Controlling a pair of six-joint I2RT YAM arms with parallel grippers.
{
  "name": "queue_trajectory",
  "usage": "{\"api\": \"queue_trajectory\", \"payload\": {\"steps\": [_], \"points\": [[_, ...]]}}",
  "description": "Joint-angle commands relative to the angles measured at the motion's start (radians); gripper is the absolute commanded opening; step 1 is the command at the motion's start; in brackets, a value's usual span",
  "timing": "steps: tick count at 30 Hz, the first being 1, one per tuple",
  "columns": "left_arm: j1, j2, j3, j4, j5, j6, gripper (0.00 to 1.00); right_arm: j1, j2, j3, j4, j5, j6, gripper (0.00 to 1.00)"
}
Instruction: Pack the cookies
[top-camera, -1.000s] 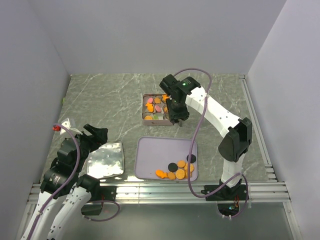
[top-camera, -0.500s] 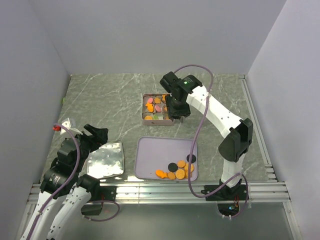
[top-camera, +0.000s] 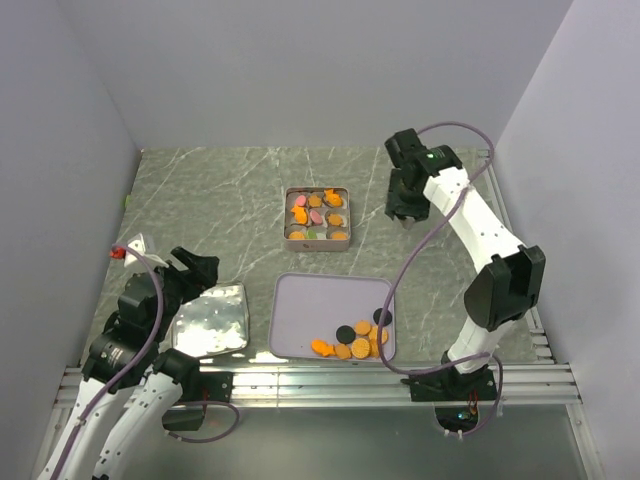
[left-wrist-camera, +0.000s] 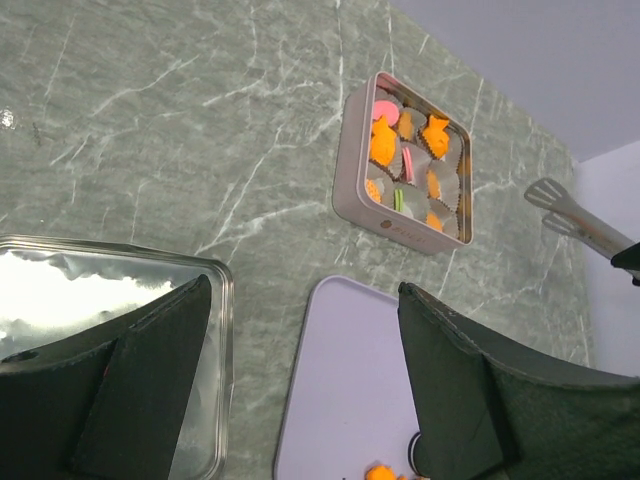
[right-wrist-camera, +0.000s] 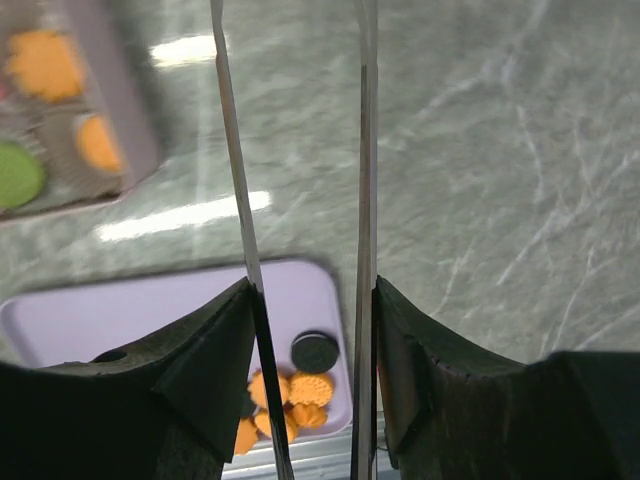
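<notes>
Orange and black cookies (top-camera: 355, 340) lie in a heap in the near right corner of the lilac tray (top-camera: 310, 315); they also show in the right wrist view (right-wrist-camera: 290, 392). The square tin (top-camera: 342, 238) holds orange, pink and green cookies in paper cups. My right gripper (top-camera: 408, 212) is shut on metal tongs (right-wrist-camera: 366, 170) over bare table to the right of the tin. The tongs' blades stand apart with nothing between them (left-wrist-camera: 575, 212). My left gripper (top-camera: 190, 270) is open and empty at the near left, over the silver lid (top-camera: 212, 320).
Grey walls close in the table on the left, back and right. A metal rail (top-camera: 320, 380) runs along the near edge. A cable (top-camera: 400, 270) hangs from the right arm over the lilac tray's right side.
My right gripper has swung with the tongs from over the tin's right side to the right and a little back. The left arm has hardly moved.
</notes>
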Motion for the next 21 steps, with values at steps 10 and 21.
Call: {"api": "queue_trajectory", "payload": {"steps": [10, 21], "points": [[-0.02, 0.033, 0.038, 0.004, -0.008, -0.004, 0.84, -0.176, 0.02, -0.267, 0.243, -0.086, 0.037, 0.54], [-0.026, 0.096, 0.054, -0.022, 0.0, -0.026, 0.9, -0.18, 0.101, -0.422, 0.37, -0.178, 0.053, 0.53]]}}
